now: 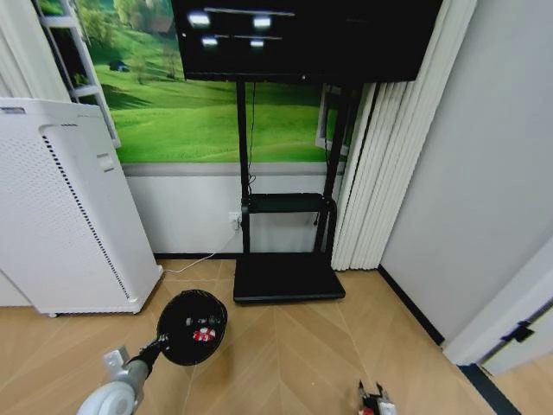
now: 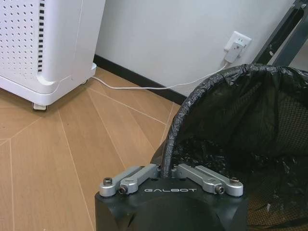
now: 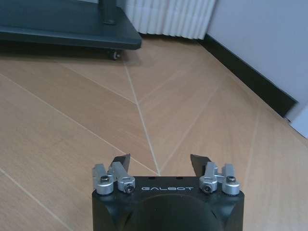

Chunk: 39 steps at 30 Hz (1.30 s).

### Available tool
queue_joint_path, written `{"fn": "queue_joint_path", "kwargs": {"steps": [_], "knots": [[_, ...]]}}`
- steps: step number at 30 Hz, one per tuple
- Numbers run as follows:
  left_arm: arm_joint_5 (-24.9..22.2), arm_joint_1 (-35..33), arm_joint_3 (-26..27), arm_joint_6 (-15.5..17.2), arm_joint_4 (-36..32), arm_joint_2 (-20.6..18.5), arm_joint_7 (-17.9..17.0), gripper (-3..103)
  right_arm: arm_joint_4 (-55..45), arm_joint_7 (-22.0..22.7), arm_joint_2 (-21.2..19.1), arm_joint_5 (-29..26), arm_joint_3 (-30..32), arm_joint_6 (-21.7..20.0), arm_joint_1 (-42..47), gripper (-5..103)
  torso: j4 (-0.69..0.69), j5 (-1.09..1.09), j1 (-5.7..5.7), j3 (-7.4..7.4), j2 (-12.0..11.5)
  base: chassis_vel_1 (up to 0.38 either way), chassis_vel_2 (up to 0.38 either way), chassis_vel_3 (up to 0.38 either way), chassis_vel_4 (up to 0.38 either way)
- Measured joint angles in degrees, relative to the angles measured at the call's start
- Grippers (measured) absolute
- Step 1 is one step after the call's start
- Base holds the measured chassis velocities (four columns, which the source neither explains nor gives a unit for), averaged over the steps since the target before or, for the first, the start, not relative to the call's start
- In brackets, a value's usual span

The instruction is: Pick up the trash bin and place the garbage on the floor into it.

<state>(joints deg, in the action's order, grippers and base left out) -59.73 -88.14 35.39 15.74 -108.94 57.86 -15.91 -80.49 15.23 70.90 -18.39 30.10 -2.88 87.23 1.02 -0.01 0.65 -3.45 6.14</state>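
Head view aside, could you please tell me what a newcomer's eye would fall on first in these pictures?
First, the small black round trash bin, lined with a black bag and held off the light tan chevron parquet floor by the left gripper, shut on its rim; a red-and-white wrapper lies inside. Next, the tall white perforated appliance to its left. The right gripper hangs open over bare floor.

R tool (image 3: pixel 160 162) open, hovering over floor (image 3: pixel 202 120); nothing held | black stand base (image 3: pixel 67 33) beyond
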Motion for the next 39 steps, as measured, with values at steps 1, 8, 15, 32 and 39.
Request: {"fn": "queue_joint_path", "kwargs": {"steps": [1, 8, 15, 32, 39], "knots": [[0.0, 0.1, 0.0, 0.0, 0.1, 0.0, 0.0, 0, -1.1, 0.1, 0.0, -0.9, 0.4, -0.7, 1.2, 75, 0.0, 0.0, 0.0, 0.0, 0.0, 0.0, 0.0, 0.0, 0.0], [0.3, 0.5, -0.3, -0.4, 0.7, 0.2, 0.3, 0, -3.2, 3.2, 1.8, -5.7, 1.4, -2.8, 5.0, 99, 0.02, 0.02, 0.0, 0.0, 0.0, 0.0, 0.0, 0.0, 0.0], [0.5, 0.5, -0.5, -0.5, 1.0, 0.5, 0.6, 0, -2.5, 4.7, 2.6, -8.4, 0.1, -4.5, 4.4, 99, 0.01, 0.01, 0.0, 0.0, 0.0, 0.0, 0.0, 0.0, 0.0], [0.8, 1.9, -2.3, -0.6, 2.0, -0.3, 0.6, 0, 4.3, 4.1, 2.6, -5.7, -2.6, -4.9, 0.4, 86, 0.01, 0.01, 0.0, 0.0, 0.0, 0.0, 0.0, 0.0, 0.0], [1.0, 2.4, -2.6, -0.6, 2.3, -0.4, 0.4, 0, 5.5, 2.0, 2.5, -5.2, -2.7, -4.2, 0.3, 56, 0.01, 0.01, 0.0, 0.0, 0.0, 0.0, 0.0, 0.0, 0.0]]}}
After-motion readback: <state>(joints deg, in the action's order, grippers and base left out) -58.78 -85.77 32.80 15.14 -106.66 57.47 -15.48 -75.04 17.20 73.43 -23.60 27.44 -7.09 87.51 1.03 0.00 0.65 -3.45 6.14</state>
